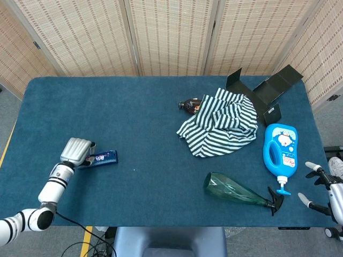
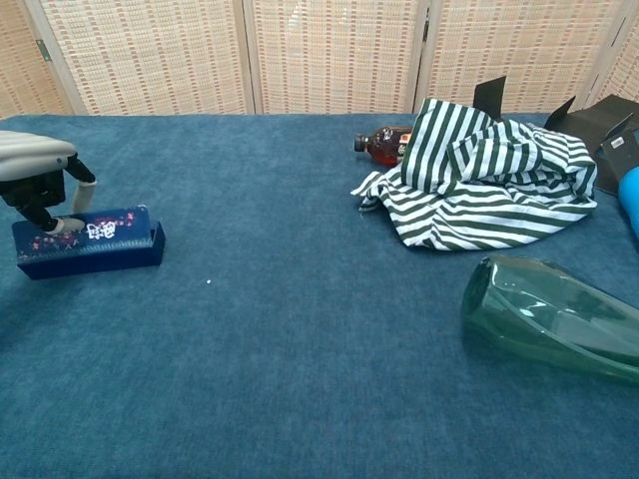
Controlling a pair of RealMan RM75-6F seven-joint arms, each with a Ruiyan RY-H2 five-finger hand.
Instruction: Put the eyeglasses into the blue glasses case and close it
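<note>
Pressing down on the lid of the blue glasses case (image 2: pixel 88 239) at the table's (image 1: pixel 161 112) left edge, left hand (image 2: pixel 38 180) touches it with fingertips only, gripping nothing. Eyeglasses unseen, presumably inside. Best pushed straight down, evenly, until latched. Right hand (image 1: pixel 325 193) idle, fingers apart.

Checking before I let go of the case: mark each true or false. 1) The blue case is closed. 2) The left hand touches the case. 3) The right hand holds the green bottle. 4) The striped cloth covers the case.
1) True: the blue case is shut.
2) True: the left hand rests a fingertip on its lid.
3) False: the right hand is off the table edge, apart from the green bottle.
4) False: the striped cloth lies far right of the case.
</note>
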